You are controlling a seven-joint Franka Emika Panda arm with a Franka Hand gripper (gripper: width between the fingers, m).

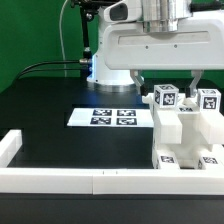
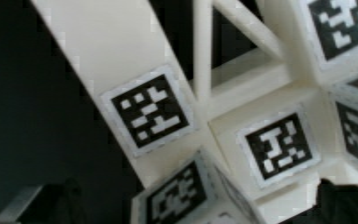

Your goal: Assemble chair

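At the exterior view's left, a long low white border rail (image 1: 20, 150) edges my black worktop (image 1: 50, 100) and turns along the near side. Farther right, toward the middle, the flat white marker board (image 1: 112, 117) with its black-and-white tags lies on the dark surface. At the exterior view's right stands the small blocky white plastic chair (image 1: 185, 130), made of flat panels and square pegs that carry black-and-white square tags, resting against the near rail. My claw (image 1: 165, 85) hangs directly above the chair's upper pegs, its fingers spread wide and holding nothing. From my wrist I see the chair's white panels and tags (image 2: 158, 110) filling the view, tilted and very close.
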